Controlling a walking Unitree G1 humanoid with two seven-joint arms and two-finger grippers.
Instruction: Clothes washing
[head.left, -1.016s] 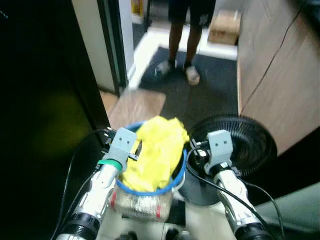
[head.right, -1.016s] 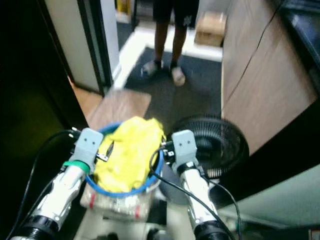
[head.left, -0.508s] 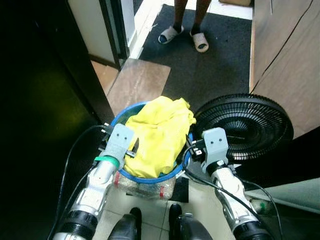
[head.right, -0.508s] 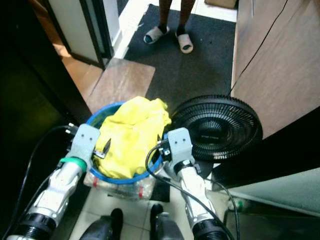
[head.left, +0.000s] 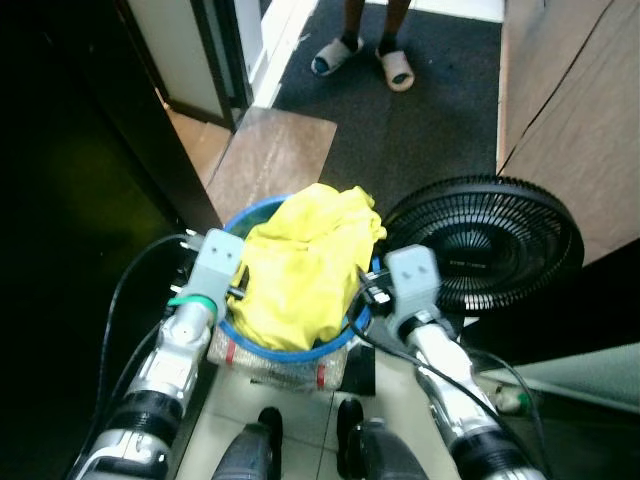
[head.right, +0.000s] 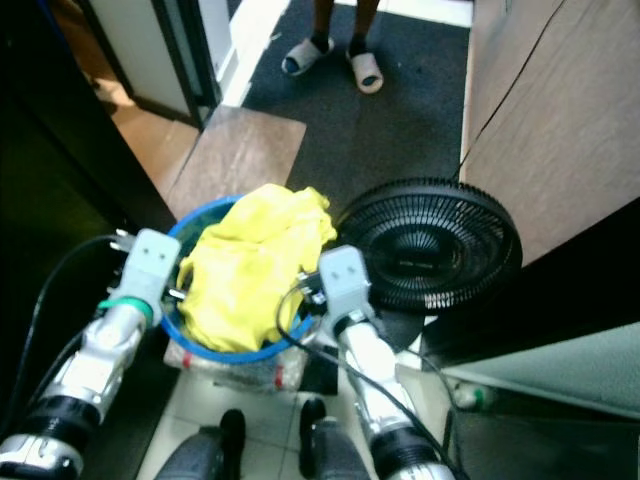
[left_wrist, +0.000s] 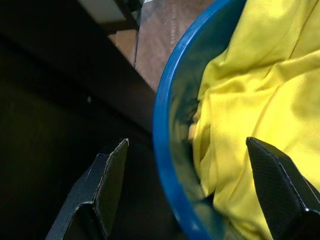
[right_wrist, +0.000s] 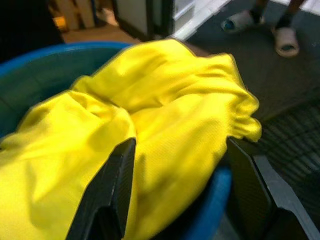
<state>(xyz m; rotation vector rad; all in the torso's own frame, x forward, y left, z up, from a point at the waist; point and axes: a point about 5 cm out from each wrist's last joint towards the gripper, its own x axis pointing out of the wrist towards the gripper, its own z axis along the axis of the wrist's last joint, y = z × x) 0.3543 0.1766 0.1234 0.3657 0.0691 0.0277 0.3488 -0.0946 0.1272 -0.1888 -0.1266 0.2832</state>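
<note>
A blue basket stands between my two arms, low in front of me, above the tiled floor and my own feet. It is heaped with a yellow cloth that rises over the rim and spills toward the far side. Under the basket lies a pale wrapped package with red marks.

My left claw is spread wide, one finger outside the blue wall and the other over the yellow cloth, so the rim runs between them; I cannot tell whether either finger presses on it. My right claw is also spread wide on the opposite side, its fingers straddling the bulging cloth and the rim below it, without closing on either.

Just to my right of the basket a black fan stands with its head tilted up. Farther ahead a person's feet in slippers stand on a dark mat, beside a wooden wall panel.
</note>
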